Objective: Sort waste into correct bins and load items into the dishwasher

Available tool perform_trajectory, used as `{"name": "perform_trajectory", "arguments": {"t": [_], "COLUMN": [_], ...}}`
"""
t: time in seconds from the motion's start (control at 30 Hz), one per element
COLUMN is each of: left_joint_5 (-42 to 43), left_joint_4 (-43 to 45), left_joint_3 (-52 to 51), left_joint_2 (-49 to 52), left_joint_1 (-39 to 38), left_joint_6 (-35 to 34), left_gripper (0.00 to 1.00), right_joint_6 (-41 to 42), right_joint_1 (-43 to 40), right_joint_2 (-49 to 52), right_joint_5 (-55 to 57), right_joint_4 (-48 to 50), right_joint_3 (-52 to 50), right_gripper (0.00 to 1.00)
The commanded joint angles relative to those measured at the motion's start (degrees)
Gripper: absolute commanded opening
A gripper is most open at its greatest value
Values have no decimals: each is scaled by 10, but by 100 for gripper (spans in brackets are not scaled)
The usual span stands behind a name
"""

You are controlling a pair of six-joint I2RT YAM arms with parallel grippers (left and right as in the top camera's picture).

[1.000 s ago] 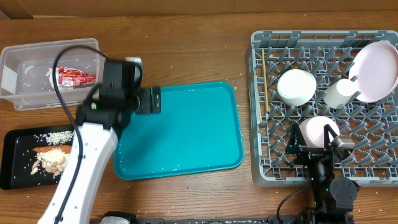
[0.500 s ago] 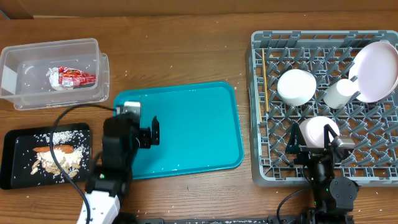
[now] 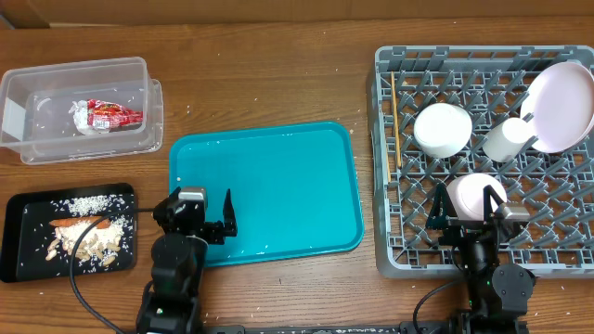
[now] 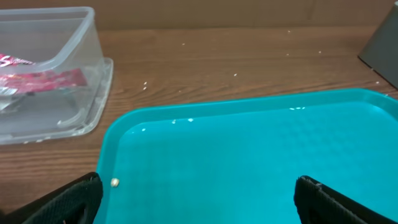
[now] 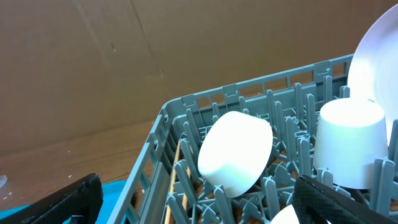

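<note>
Over the past second the left gripper [image 3: 229, 215] had drawn back from the clear tub [image 3: 56, 74] to the left side of the teal tray. Its jaws were spread wide and empty over the teal tray [image 3: 278, 186]. The tissue and wrapper [image 3: 107, 115] lay in that tub at the far-left corner, well apart from it. The right gripper [image 3: 471, 215], also wide open and empty, hung unmoved over the grey rack [image 3: 390, 260] and partly hid a white bowl [image 3: 478, 192].

The serving tray [image 3: 278, 186] is plain teal, the lattice dish rack [image 3: 464, 57] grey, its bowl [image 3: 443, 129], cup [image 3: 506, 142] and plate [image 3: 561, 102] white. A red-and-white printed wrapper [image 3: 113, 115] shows in the clear tub [image 3: 74, 67]; an orange carrot [image 3: 72, 223] and pale rice [image 3: 91, 203] lie on the black tray [image 3: 20, 250].
</note>
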Motion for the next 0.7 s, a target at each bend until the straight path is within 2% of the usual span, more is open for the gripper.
{"name": "perform_trajectory", "arguments": {"t": [0.0, 0.33, 0.67], "left_joint_5": [-26, -26, -20], "left_joint_4": [-16, -172, -171], "left_joint_3": [-19, -18, -18], "left_joint_2": [-43, -158, -252], "left_joint_1": [4, 20, 71], "left_joint_6": [15, 15, 15], "left_gripper": [100, 100, 100], "right_joint_6": [-4, -4, -4], "right_joint_1": [-2, -2, -2], "right_joint_2": [-7, -7, -7], "right_joint_5": [5, 5, 5], "right_joint_4": [2, 2, 2], "right_joint_3": [-6, -6, -6], "right_gripper": [100, 100, 100]}}
